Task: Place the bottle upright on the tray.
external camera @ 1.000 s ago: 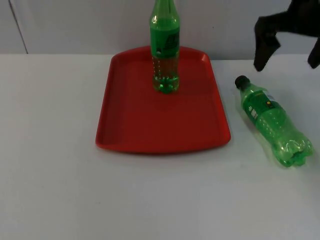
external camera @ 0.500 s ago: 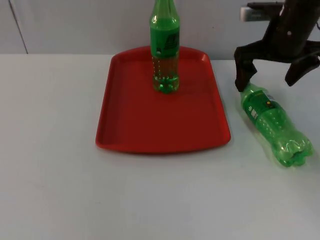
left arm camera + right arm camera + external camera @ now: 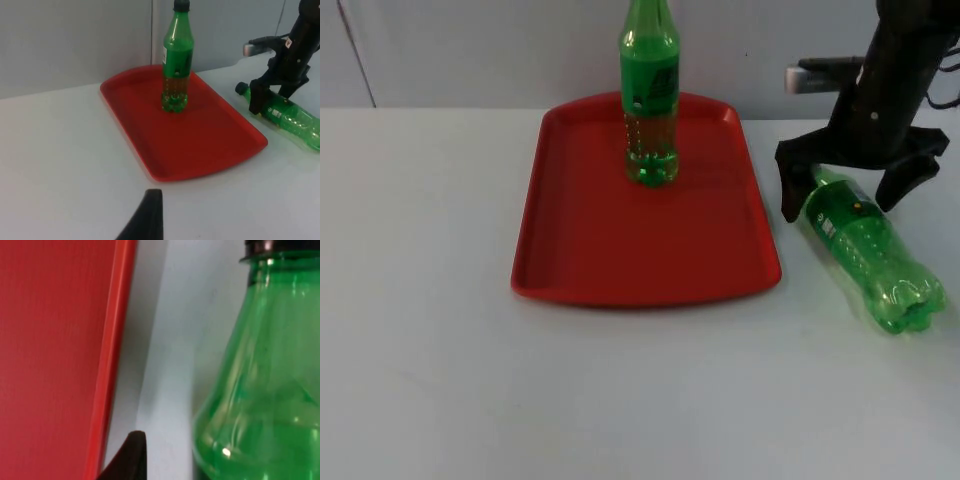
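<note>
The left gripper (image 3: 150, 215) waits back from the work, looking across the white tabletop (image 3: 420, 330); whether its fingers are apart or together cannot be told. The red tray (image 3: 580, 250) lies in the middle with one green bottle (image 3: 650, 100) already upright near its far end; the near half of the tray is bare, and that is the sensible place for the next one. Just beside the tray's right edge, the second bottle (image 3: 870, 250) lies on its side on the tabletop, cap toward the wall. The right gripper (image 3: 845, 190) is down over its neck and shoulder with fingers spread wide, one each side and not yet closed. To do this step well, close on the shoulder where the body is firmer, not on the slim neck where a round bottle may roll or slip out; grip squarely across it, lift clear of the tray rim, then turn it base-down before lowering. Compared with half a second ago, the right gripper sits lower and further along the bottle; the bottle itself has not moved; a second ago the gripper was well above it.
</note>
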Motion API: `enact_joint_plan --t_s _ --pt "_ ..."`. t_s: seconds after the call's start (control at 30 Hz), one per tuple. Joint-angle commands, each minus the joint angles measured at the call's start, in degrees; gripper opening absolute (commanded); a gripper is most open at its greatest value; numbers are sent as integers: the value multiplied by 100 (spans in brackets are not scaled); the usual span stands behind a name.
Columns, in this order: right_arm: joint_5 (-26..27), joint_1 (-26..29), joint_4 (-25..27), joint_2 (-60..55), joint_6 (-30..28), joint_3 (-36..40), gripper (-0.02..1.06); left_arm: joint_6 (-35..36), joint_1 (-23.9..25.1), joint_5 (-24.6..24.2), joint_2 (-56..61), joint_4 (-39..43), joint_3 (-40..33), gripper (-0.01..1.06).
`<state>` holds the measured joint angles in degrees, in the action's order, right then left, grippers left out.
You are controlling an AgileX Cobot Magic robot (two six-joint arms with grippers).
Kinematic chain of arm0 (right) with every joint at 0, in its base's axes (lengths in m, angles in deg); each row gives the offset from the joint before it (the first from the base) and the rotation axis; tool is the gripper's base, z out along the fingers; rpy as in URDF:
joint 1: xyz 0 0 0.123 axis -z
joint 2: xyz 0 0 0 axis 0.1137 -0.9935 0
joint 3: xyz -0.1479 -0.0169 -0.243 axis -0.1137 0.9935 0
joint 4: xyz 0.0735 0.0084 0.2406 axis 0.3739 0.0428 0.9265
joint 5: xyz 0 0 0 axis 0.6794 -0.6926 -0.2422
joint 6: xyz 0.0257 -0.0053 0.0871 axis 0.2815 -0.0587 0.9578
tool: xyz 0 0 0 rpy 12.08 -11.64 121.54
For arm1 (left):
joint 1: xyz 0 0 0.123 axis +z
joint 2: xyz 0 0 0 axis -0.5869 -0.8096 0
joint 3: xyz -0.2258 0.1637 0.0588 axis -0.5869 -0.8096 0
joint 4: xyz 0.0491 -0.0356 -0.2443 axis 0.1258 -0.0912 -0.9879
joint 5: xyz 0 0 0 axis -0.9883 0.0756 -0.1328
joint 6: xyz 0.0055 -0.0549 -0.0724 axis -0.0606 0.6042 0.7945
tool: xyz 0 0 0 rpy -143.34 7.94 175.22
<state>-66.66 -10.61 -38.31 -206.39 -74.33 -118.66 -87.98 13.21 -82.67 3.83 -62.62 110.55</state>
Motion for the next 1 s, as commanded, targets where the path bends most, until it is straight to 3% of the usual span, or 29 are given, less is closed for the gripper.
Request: enact_joint_plan --t_s 0.0,0.97 --pt "101 -25 -41 15 8 -19 101 35 12 27 28 25 -23 91" --pt "317 -25 -175 -136 14 -19 101 35 12 27 28 37 -23 91"
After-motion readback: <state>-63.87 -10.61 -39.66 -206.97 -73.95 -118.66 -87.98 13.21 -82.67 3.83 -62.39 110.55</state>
